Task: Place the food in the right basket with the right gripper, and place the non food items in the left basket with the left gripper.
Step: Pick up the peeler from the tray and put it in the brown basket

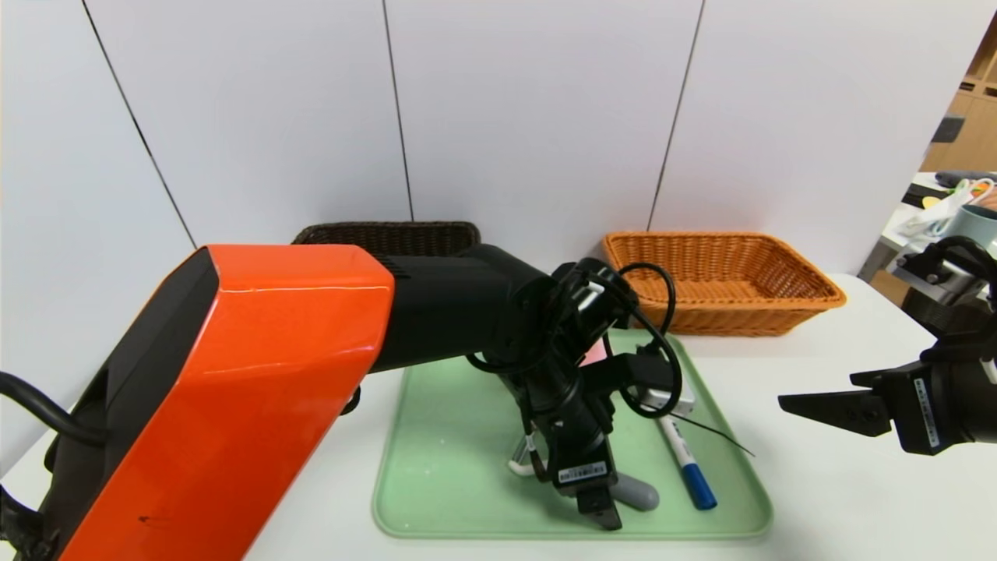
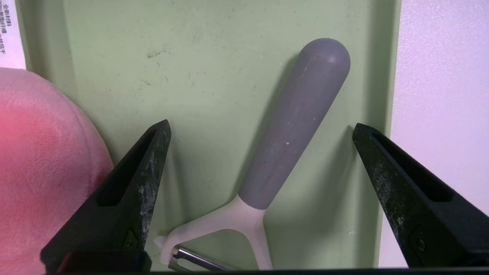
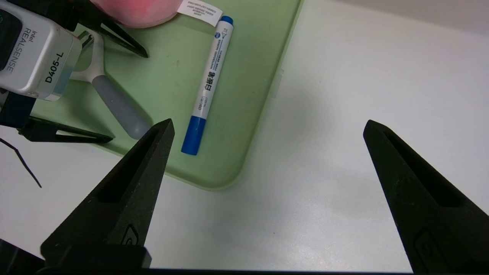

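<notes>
My left gripper (image 2: 261,128) hangs open low over the green tray (image 1: 452,436), its jaws on either side of the grey handle of the white Y-peeler (image 2: 294,126) without touching it. The pink peach (image 2: 42,168) lies just beside one finger and is mostly hidden behind the arm in the head view. A white marker with a blue cap (image 1: 685,460) lies on the tray's right part. My right gripper (image 3: 267,124) stands open over bare table to the right of the tray, holding nothing. The dark brown left basket (image 1: 389,234) and the orange-tan right basket (image 1: 732,315) stand at the back.
The left arm's orange forearm covers the table's left front and part of the tray. A thin black cable tie (image 1: 716,436) sticks out from the left wrist over the tray. White wall panels stand right behind the baskets. Clutter sits beyond the table's far right.
</notes>
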`<state>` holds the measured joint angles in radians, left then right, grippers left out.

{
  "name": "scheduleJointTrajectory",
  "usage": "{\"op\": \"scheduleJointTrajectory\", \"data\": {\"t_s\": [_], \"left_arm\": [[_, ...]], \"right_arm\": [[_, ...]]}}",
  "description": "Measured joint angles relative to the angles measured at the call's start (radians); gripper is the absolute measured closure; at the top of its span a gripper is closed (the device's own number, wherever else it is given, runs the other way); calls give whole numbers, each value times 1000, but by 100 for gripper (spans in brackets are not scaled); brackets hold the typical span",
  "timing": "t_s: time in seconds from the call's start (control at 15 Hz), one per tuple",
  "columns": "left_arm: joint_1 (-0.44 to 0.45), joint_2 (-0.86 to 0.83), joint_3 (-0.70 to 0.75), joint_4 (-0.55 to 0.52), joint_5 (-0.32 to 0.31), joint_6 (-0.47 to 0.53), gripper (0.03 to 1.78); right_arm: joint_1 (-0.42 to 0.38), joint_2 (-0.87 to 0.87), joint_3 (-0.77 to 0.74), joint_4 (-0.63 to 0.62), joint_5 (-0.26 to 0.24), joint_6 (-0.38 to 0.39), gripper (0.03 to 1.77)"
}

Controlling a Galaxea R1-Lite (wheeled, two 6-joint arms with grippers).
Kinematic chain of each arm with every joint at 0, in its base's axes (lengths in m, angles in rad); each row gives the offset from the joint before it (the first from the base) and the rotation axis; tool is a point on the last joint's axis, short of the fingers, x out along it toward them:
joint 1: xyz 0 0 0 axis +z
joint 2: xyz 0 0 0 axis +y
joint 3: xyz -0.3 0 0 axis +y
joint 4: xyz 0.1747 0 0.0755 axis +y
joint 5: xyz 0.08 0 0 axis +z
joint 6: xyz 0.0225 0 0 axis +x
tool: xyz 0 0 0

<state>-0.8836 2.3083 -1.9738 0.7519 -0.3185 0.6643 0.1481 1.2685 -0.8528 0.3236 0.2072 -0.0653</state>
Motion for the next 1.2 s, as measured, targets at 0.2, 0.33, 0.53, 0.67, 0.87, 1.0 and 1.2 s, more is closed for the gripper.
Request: {"op": "scheduleJointTrajectory", "data": {"t_s": [0.2,0.33,0.53,0.67,0.87,1.0,1.2], "left_arm": [[0,3,0,0,0,-1,12],[1,3,0,1,-1,0,23],[1,4,0,5,-2,0,71],[0,4,1,1,-2,0,93],[0,3,1,5,-2,1,153],[0,0,1,9,-2,1,153],[0,-9,4,11,-2,-2,153]], "right_arm": [[0,0,0,0,0,0,9],[0,0,-1,0,0,0,9],[0,0,-1,0,0,0,9],[0,0,-1,0,0,0,9],[0,0,-3,-1,0,0,9],[0,0,-3,-14,0,0,9],[0,0,-1,-23,0,0,9]]}}
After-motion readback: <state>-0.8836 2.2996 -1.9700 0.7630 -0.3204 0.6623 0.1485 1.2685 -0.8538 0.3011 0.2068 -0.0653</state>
